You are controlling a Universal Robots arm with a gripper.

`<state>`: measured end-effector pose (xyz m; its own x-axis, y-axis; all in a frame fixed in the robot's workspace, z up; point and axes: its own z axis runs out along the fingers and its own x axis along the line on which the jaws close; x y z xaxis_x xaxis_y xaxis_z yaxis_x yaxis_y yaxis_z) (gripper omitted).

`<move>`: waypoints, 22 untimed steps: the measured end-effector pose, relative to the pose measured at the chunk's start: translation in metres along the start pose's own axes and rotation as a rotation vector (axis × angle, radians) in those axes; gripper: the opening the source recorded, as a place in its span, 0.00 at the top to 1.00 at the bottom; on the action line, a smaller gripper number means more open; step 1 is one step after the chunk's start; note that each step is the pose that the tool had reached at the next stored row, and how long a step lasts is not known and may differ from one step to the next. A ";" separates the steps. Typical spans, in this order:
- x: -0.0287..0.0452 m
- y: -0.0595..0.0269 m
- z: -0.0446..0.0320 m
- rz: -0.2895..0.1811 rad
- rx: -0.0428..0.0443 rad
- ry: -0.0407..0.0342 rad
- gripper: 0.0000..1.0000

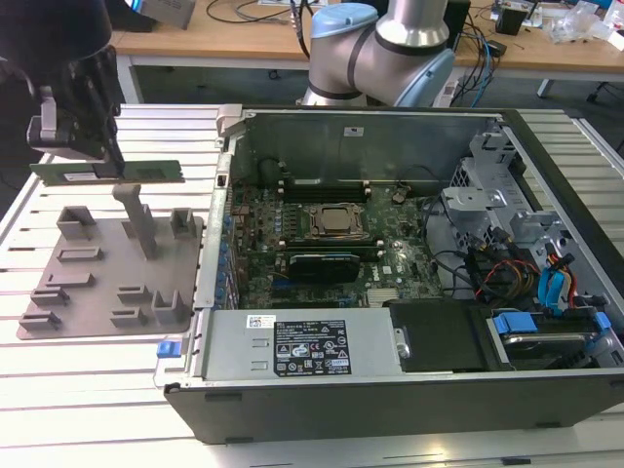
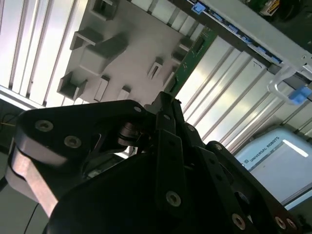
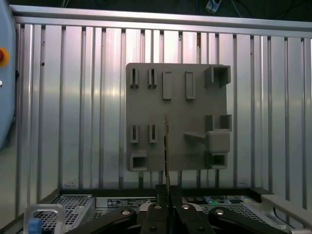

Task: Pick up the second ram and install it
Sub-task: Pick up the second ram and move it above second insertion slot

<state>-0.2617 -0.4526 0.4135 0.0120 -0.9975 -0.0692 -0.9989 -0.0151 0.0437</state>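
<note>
While the black gripper (image 1: 102, 164) hangs at the exterior view's left, its fingers are pinched on the second ram (image 1: 146, 172), a thin green circuit-board stick held level above the grey plastic holder tray (image 1: 97, 283), clear of it. That tray lies on a ribbed aluminium table (image 1: 88, 390) beside an open black computer case (image 1: 390, 409); a wooden desk (image 1: 244, 39) strewn with cables stands behind. In the second wrist view the gripper (image 2: 165, 100) grips the green stick (image 2: 192, 56) over the tray (image 2: 131, 53). In the first wrist view the ram (image 3: 166, 146) shows edge-on, a thin line crossing the tray (image 3: 195, 107) and silver slats (image 3: 73, 97).
</note>
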 end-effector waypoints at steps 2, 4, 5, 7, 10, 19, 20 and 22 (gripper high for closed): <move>0.0000 -0.0068 -0.0003 0.000 0.0000 0.0001 0.87; 0.0000 -0.0107 -0.0004 0.000 0.0000 -0.0001 0.87; 0.0001 -0.0145 -0.0006 0.000 0.0000 0.0000 0.87; 0.0001 -0.0196 -0.0008 0.000 0.0001 -0.0001 0.87; 0.0002 -0.0321 -0.0014 0.000 0.0000 0.0000 0.87; 0.0004 -0.0526 -0.0023 0.000 -0.0001 0.0000 0.87; 0.0005 -0.0554 -0.0024 0.000 0.0000 0.0000 0.87; 0.0005 -0.0620 -0.0026 0.000 0.0000 0.0000 0.87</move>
<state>-0.1997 -0.4524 0.4134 0.0120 -0.9975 -0.0692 -0.9989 -0.0150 0.0438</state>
